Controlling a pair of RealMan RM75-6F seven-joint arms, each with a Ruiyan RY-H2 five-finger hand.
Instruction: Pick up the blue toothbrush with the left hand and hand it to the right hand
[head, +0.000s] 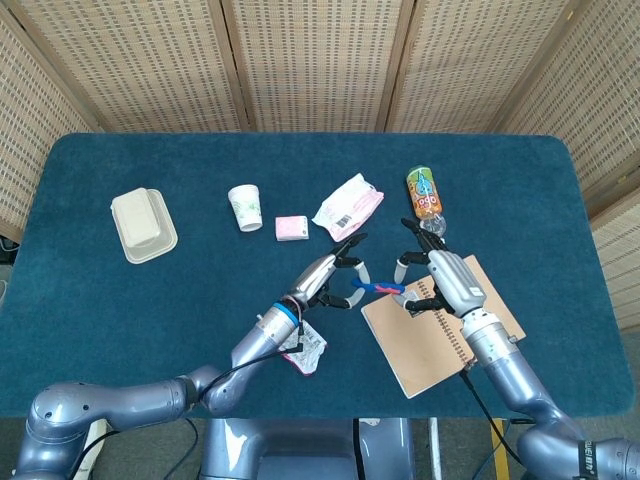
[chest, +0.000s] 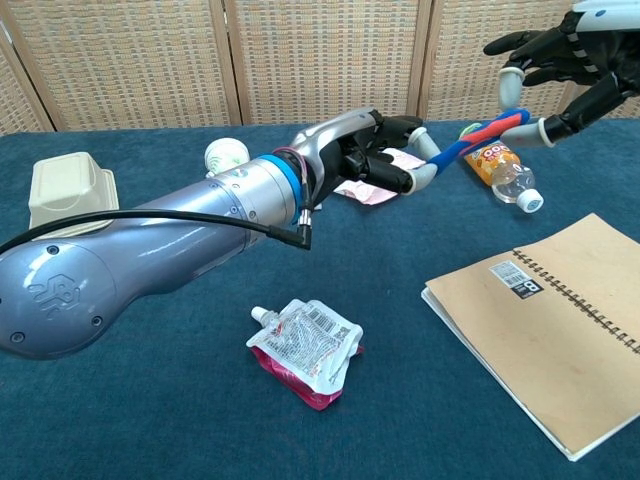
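Note:
My left hand (head: 332, 278) (chest: 372, 152) holds the blue toothbrush (head: 377, 289) (chest: 470, 143) by its handle, lifted above the table. The brush has a red strip and points toward my right hand (head: 440, 280) (chest: 567, 72). That hand hovers with fingers spread around the brush's far end. One fingertip (chest: 528, 131) sits at the brush's tip; whether it touches I cannot tell. It does not grip the brush.
A brown spiral notebook (head: 440, 328) (chest: 545, 322) lies under my right hand. A crumpled pouch (chest: 305, 349) lies under my left forearm. A bottle (head: 426, 199), pink packet (head: 347, 206), pink box (head: 291, 228), paper cup (head: 245, 207) and beige container (head: 143, 224) lie farther back.

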